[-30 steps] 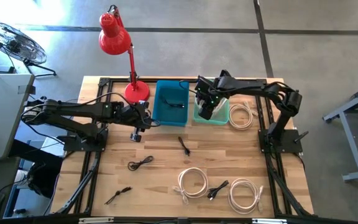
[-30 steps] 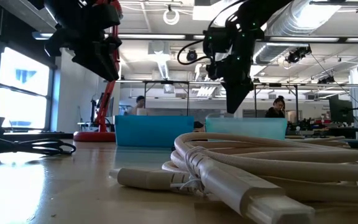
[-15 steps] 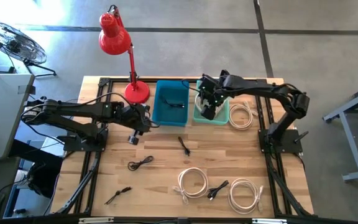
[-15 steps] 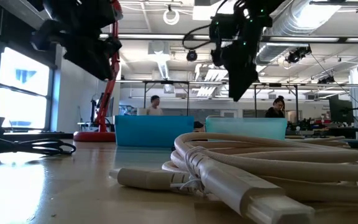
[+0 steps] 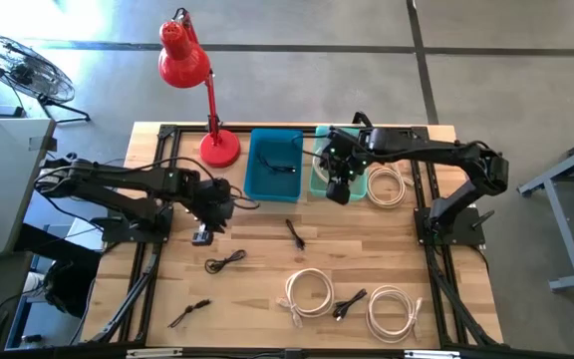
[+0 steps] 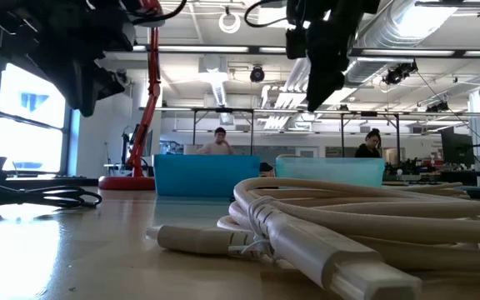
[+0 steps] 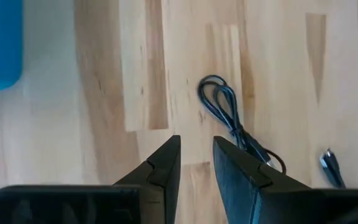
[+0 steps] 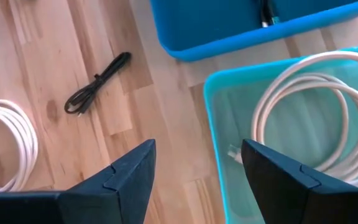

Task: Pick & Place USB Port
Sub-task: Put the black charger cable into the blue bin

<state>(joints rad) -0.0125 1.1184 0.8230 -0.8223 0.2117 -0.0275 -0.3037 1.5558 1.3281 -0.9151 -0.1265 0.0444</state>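
Several cables lie on the table: black ones [image 5: 294, 232], [image 5: 225, 262], [image 5: 188, 312], [image 5: 350, 302] and coiled white ones [image 5: 310, 292], [image 5: 392, 309], [image 5: 387, 185]. My left gripper [image 5: 204, 234] [image 7: 196, 149] hovers empty above bare wood, its fingers only narrowly open, with a black cable [image 7: 229, 121] just ahead of it. My right gripper [image 5: 339, 189] [image 8: 196, 152] is about half open and empty over the near edge of the teal bin [image 5: 329, 178]. A white cable coil [image 8: 303, 118] lies inside the teal bin [image 8: 229, 118]. The blue bin [image 5: 274, 165] holds a black cable [image 5: 277, 166].
A red desk lamp [image 5: 217, 148] stands at the far edge, left of the blue bin. In the low view a white cable [image 6: 323, 225] fills the foreground, and both arms hang high: left [image 6: 82, 58], right [image 6: 319, 67]. People sit in the room behind.
My left gripper has moved from beside the blue bin toward the table's near edge and a little left, closer to a black cable. My right gripper has risen from over the teal bin and drifted toward the near edge.
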